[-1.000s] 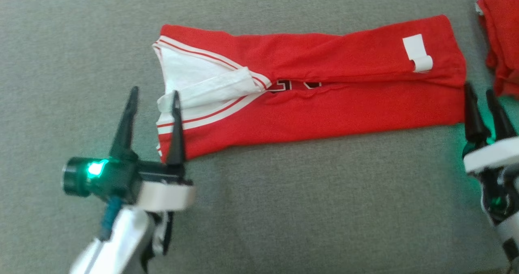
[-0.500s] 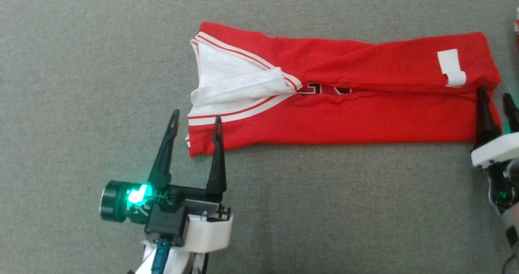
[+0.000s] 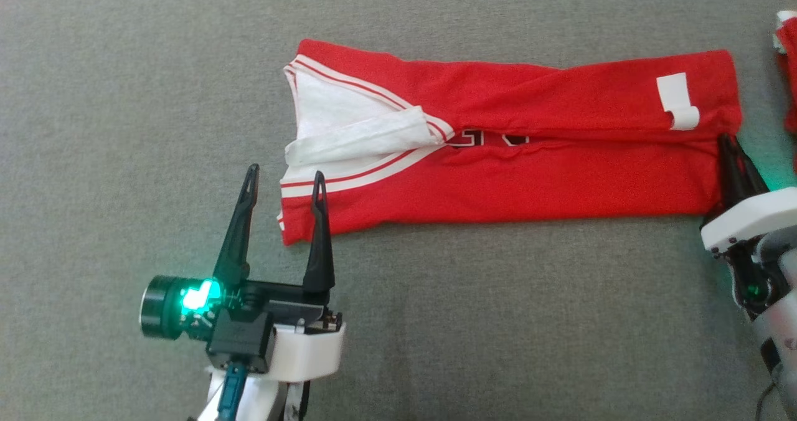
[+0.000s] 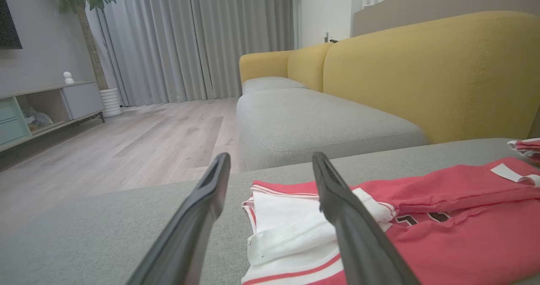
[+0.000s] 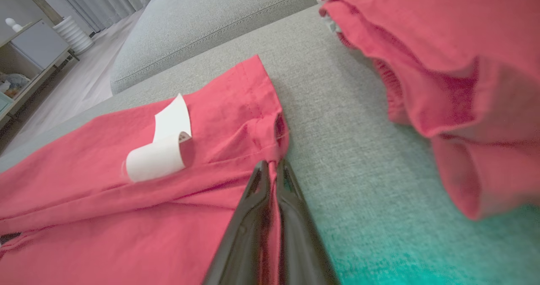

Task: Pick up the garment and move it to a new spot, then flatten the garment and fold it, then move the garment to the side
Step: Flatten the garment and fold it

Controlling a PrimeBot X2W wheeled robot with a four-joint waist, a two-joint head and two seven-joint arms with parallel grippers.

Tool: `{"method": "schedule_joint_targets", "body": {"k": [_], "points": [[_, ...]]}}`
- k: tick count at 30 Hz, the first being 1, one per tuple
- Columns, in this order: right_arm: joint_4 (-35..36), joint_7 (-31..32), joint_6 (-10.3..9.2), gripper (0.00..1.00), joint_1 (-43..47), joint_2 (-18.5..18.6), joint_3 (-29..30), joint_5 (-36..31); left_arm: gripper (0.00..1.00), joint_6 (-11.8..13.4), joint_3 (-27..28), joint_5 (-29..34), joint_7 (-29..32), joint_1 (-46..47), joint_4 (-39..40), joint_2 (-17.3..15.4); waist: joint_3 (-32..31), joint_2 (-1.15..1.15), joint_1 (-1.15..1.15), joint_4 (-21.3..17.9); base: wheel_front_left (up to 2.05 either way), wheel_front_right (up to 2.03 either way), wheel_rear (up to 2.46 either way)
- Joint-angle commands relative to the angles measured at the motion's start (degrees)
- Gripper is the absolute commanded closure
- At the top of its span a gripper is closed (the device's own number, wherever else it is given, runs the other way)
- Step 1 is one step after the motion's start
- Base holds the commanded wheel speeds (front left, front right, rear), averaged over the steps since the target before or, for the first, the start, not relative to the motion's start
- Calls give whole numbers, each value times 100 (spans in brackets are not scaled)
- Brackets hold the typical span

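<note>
A red jersey [image 3: 529, 172] with white striped trim is lying folded lengthwise on a grey sofa cushion [image 3: 436, 315]. The right gripper [image 3: 730, 150] is pinching its right hem edge; the left gripper [image 3: 285, 172] is standing spread at its striped left corner.

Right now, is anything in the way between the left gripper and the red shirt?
Nothing visible does. The open left gripper is right at the shirt's striped end on the grey cushion, one finger across its corner.
</note>
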State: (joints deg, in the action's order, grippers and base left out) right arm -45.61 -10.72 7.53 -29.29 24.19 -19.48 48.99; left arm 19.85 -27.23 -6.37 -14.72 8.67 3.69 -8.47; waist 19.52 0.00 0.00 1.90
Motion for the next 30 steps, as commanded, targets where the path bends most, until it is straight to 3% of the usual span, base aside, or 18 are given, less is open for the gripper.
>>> {"method": "schedule_joint_targets", "body": {"k": [1,12,19,24,30], "points": [[126,-69,-4,100,221,140,-112,28,0,-24,244,73,-28,6,173,22,-18,0,0,-48,0,0,0],[910,-63,-4,100,-52,913,81,71,0,-219,461,200,-28,-69,142,109,-82,0,0,-223,0,0,0],[2252,529,-4,100,-122,1354,246,526,0,-343,584,204,-28,-99,123,204,-124,0,0,-212,0,0,0],[3426,1008,-4,100,83,1184,333,859,0,-435,638,188,-28,-118,103,299,-165,0,0,-82,0,0,0],[4299,1418,-4,100,261,512,92,855,0,-552,606,246,-28,-128,29,383,-204,0,0,176,0,0,0]]}}
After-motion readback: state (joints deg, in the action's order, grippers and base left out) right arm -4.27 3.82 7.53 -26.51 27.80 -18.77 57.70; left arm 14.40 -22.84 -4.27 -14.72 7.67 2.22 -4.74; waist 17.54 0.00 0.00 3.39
